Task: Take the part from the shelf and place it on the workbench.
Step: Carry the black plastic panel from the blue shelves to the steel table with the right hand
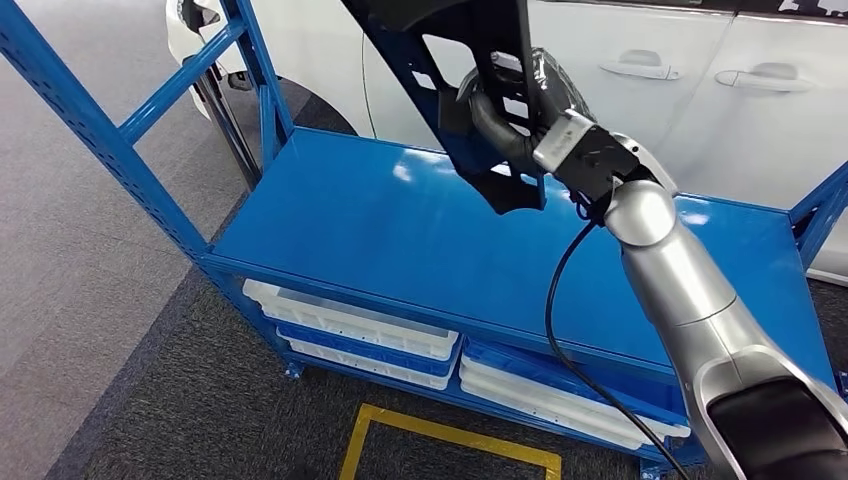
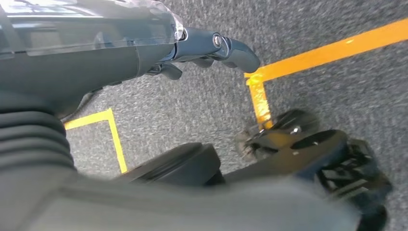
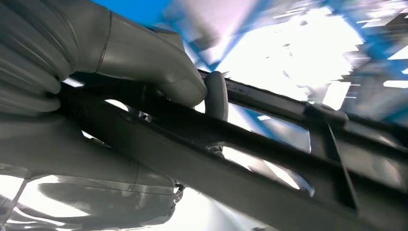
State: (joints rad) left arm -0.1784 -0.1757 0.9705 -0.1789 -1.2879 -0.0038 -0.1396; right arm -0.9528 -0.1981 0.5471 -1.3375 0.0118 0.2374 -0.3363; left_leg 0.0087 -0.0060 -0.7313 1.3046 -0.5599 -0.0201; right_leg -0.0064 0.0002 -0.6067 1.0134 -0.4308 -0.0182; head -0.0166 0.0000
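Observation:
My right hand [image 1: 515, 100] grips a flat black part [image 1: 440, 60] with cut-out holes, held tilted in the air above the blue shelf top [image 1: 380, 230]. The part's lower tip hangs close over the shelf surface; I cannot tell whether it touches. In the right wrist view the thick grey thumb [image 3: 154, 72] and a darker finger [image 3: 216, 94] clamp the black part [image 3: 269, 173] from both sides. My left hand [image 2: 211, 48] hangs over the grey floor with nothing in it, its dark fingers open and nearly straight.
The blue shelf frame [image 1: 90, 130] rises at the left, and another post [image 1: 820, 210] stands at the right. White and blue trays [image 1: 350, 330] lie on the lower level. A white car [image 1: 700, 90] stands right behind the shelf. Yellow floor tape [image 1: 440, 440] marks the carpet in front.

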